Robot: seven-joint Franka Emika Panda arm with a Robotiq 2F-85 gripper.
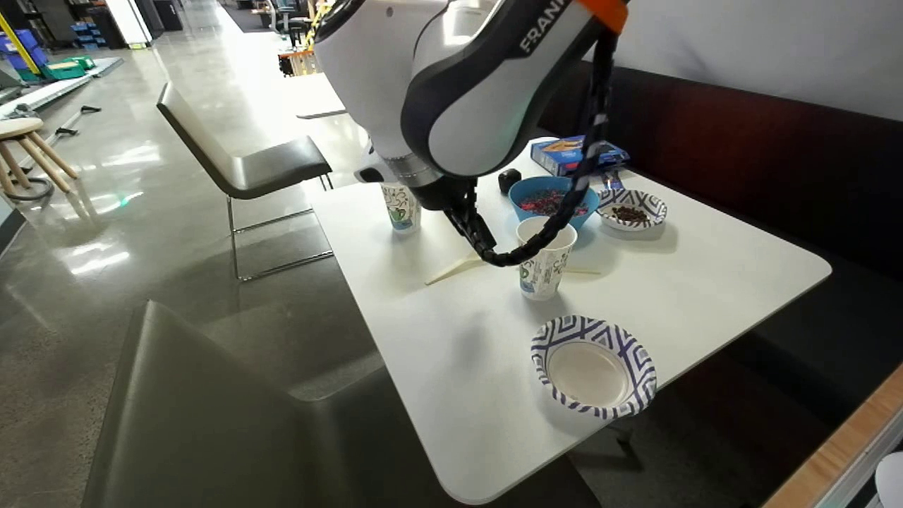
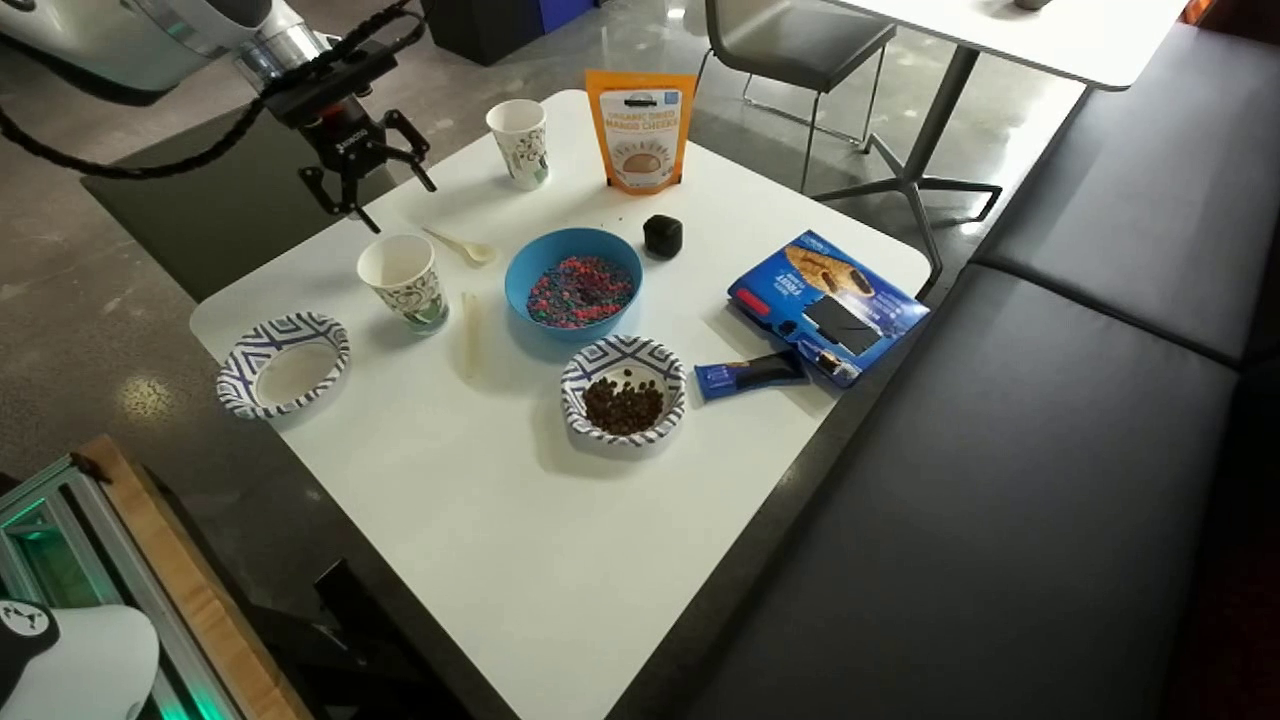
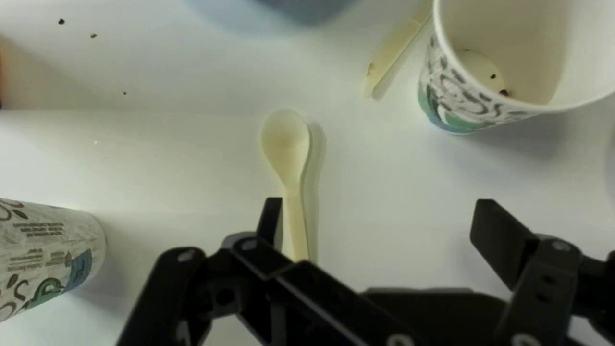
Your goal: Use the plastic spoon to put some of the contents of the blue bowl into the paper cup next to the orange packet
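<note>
Hovering above the table (image 2: 510, 520), my gripper (image 2: 405, 208) is released, its fingers (image 3: 504, 245) spread wide. The plastic spoon (image 3: 287, 139) lies on the table; in the wrist view I see its handle running just to the right of the left-hand fingertip, its lower end hidden behind the gripper. The fingertips sit well above it.

In an exterior view, the spoon rests to the left of the blue bowl (image 2: 545, 247), which holds small red and bluish bits (image 2: 582, 292). At the far side the paper cup (image 2: 520, 145) stands upright, near and to the left of the upright orange packet (image 2: 642, 135).

Nearer to me in that view, a second cup (image 2: 405, 285) stands between the spoon and a patterned bowl (image 2: 285, 368) at the left edge; the wrist view shows me dark specks (image 3: 503, 92) on the cup's floor. A pale utensil (image 2: 472, 335) lies between that cup and the blue bowl. On the blue bowl's near side, another patterned bowl (image 2: 672, 375) holds dark brown pieces (image 2: 622, 408). To the right I have a black lump (image 2: 663, 237), then a blue box (image 2: 830, 300) with a blue wrapper (image 2: 722, 380) just beside it.
</note>
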